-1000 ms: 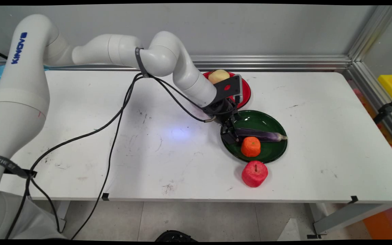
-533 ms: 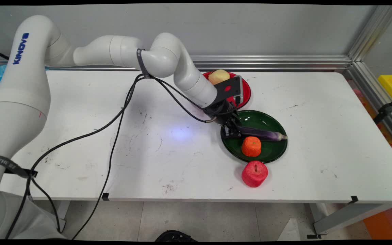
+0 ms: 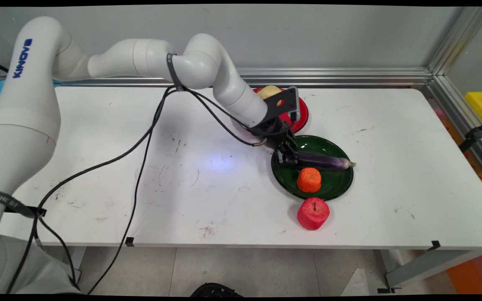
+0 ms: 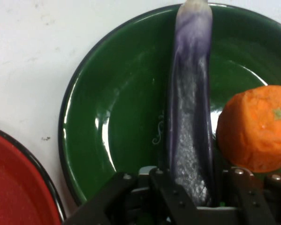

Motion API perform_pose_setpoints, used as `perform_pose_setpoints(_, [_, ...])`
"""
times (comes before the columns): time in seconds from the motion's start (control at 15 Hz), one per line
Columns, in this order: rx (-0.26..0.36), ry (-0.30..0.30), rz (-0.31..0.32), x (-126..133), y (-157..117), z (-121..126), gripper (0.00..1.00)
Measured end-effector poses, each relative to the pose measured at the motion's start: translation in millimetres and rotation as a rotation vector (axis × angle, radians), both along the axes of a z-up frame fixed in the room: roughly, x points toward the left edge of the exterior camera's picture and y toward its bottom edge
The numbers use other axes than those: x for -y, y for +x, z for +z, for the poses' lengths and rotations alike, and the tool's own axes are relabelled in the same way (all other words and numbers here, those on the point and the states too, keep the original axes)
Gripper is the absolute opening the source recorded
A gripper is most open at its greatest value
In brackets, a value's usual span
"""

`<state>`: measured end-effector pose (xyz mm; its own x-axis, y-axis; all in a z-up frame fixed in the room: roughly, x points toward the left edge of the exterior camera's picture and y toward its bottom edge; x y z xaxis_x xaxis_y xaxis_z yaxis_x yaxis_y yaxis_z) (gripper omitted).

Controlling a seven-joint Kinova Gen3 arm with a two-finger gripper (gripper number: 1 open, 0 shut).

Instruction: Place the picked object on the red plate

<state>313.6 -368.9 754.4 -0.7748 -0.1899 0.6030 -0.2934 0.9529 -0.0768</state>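
i have the gripper point(image 3: 288, 157) pinching the eggplant point(image 3: 324, 161) at its left end.
main view: eggplant over the green plate point(image 3: 337, 190), orange point(image 3: 309, 180) just beside it, apple point(image 3: 313, 213) on the table, red plate point(image 3: 302, 112) behind. hand view: fingers point(image 4: 164, 190) flank the eggplant point(image 4: 191, 122); orange point(image 4: 253, 129) alongside it.

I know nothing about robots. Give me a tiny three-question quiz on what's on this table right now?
1. True or false: the gripper is shut on the eggplant.
2. Which fruit sits on the green plate beside the eggplant: A apple, B orange, C banana?
3. Where is the red apple?

Key: 1 true. 2 B, the orange. 3 On the table, just outside the green plate's near rim.
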Motion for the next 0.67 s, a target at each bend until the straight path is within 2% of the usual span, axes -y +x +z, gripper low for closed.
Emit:
perform_pose_setpoints(0.33, [-0.006,0.002,0.015,3.4,7.4,18.1,0.0])
perform_pose_setpoints(0.67, [0.001,-0.013,0.051,15.1,27.5,44.2,0.0])
